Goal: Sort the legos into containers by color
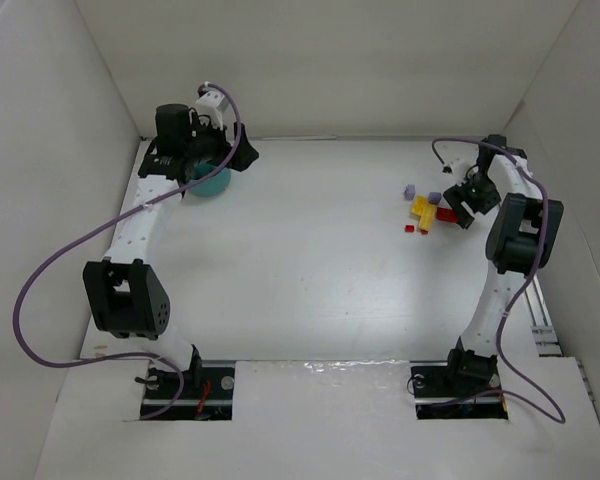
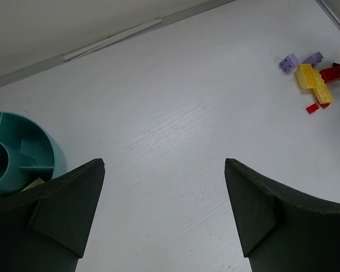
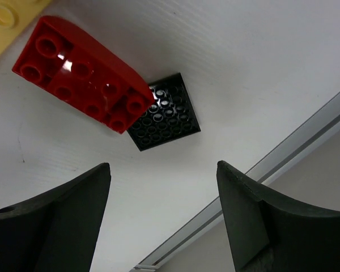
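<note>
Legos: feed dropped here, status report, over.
Left gripper open, by teal bowl. Right gripper open, beside red lego. Legos clustered far from bowl. Path clear.

The white counter [image 1: 310, 270] carries a teal divided bowl [image 1: 216, 184] near its far-left corner. Well apart, at the far right, lies a cluster of legos [image 1: 421, 209]: 2 pale purple, yellow, small red bits, and a red brick [image 3: 82, 73] touching a black studded plate [image 3: 164, 111].

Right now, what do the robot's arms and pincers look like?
The left arm and right arm are white links with chunky black joints; a purple cable loops along each. The left pincer and right pincer each have two broad black fingers.
</note>
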Robot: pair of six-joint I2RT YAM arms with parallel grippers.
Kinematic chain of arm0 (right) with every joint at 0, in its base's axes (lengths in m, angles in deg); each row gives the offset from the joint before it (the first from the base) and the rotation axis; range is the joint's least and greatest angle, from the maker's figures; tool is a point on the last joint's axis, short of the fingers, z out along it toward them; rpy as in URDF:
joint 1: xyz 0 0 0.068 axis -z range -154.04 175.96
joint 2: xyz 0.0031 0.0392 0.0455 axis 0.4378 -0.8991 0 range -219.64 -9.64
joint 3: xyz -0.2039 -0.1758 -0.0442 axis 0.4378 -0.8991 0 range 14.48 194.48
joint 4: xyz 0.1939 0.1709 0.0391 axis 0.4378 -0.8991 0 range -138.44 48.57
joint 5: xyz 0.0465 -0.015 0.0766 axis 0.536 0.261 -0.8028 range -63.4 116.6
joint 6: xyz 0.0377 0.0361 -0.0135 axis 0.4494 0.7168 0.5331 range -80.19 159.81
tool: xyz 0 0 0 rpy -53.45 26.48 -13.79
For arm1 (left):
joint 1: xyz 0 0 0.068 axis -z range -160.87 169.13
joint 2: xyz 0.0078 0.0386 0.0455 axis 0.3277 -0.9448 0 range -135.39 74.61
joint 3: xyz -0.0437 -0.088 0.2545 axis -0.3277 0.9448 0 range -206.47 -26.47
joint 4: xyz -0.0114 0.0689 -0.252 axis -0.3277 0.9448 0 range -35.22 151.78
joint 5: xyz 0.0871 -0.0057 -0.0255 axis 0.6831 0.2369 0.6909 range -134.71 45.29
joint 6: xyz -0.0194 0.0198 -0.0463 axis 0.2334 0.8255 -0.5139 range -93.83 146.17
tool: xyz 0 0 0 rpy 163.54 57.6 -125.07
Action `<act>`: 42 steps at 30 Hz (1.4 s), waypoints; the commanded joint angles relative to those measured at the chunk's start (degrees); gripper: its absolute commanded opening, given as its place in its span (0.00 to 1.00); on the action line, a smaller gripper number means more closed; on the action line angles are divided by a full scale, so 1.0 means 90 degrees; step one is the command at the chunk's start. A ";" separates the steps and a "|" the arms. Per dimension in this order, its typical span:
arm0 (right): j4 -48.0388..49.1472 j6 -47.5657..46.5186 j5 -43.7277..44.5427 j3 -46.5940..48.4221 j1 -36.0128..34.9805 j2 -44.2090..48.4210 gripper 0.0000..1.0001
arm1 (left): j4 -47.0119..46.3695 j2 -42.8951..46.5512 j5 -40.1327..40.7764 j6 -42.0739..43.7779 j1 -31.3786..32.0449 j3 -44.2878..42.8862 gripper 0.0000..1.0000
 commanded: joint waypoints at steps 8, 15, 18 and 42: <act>-0.0021 -0.0298 0.0181 0.0639 -0.0184 -0.0531 0.80 | 0.0132 -0.0133 -0.0299 0.0084 0.0004 -0.0479 0.87; -0.0089 -0.0661 0.0181 0.0639 -0.0242 -0.0716 0.78 | 0.0249 -0.0260 -0.0299 0.0143 0.0004 -0.0664 0.88; -0.0089 -0.0739 0.0181 0.0639 -0.0242 -0.0784 0.77 | 0.0249 -0.0260 -0.0299 0.0143 0.0004 -0.0665 0.88; -0.0568 -0.0621 0.0406 0.0425 -0.0350 -0.0894 0.16 | 0.0259 -0.0495 -0.0231 0.0084 0.0004 -0.0841 0.88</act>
